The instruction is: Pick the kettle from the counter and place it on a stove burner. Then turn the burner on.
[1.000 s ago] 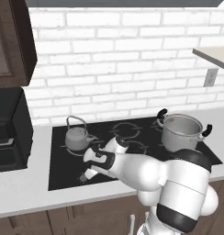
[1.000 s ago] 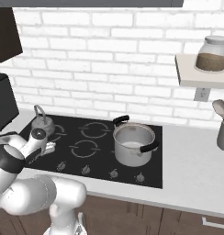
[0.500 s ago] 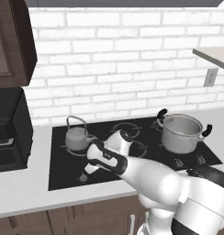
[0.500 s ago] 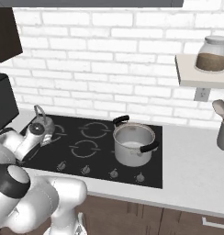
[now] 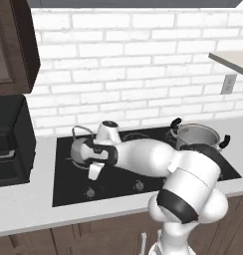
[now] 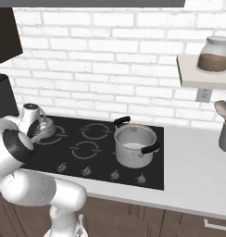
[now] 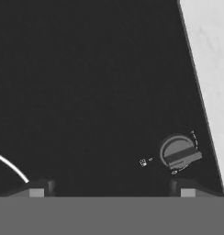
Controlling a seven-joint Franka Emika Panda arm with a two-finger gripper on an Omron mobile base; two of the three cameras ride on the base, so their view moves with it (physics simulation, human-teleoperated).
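1. The kettle (image 5: pixel 82 149) stands upright on the black cooktop (image 5: pixel 123 184) at its far left corner, over a burner marking (image 6: pixel 54 135), no longer on the counter (image 5: pixel 29 209); placing looks done
2. The gripper (image 5: pixel 95 162) hangs just in front of the kettle with jaws spread wide and nothing between them
3. What remains is the knob (image 7: pixel 179 153), a small round dial with a raised bar lying roughly across the hand view, off to the right of the line between the fingertips (image 7: pixel 36 190)
4. So the hand likely needs a sideways shift toward the cooktop's front edge before closing
5. The row of knobs (image 5: pixel 138 185) runs along that front edge, near the pale counter strip
6. The steel pot (image 5: pixel 195 139) sits well apart on the right, leaving open glass between
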